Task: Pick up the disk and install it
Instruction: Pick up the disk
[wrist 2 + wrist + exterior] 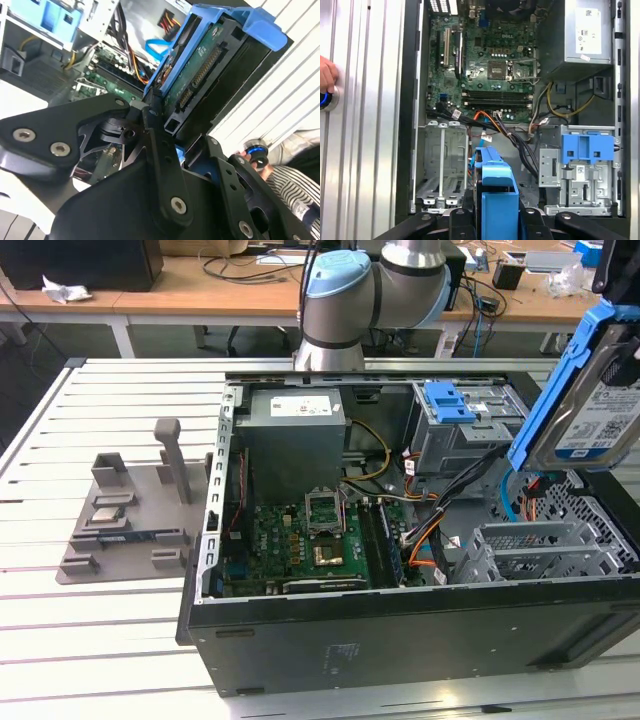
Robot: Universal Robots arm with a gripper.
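A silver-grey cylindrical arm joint (pixel 330 335) was seen in the exterior view, closed with a rounded light-blue plastic cap (pixel 335 278). A second silver cylindrical segment (pixel 415 260) was joined to it. In the second wrist view, a matte black metal gripper (pixel 167 125) was shown, built from flat angular linkage bars (pixel 160 165) and a broad rounded plate (pixel 55 135). Round silver screw heads (pixel 60 148) were set into the plate, and more were sunk into the bars.
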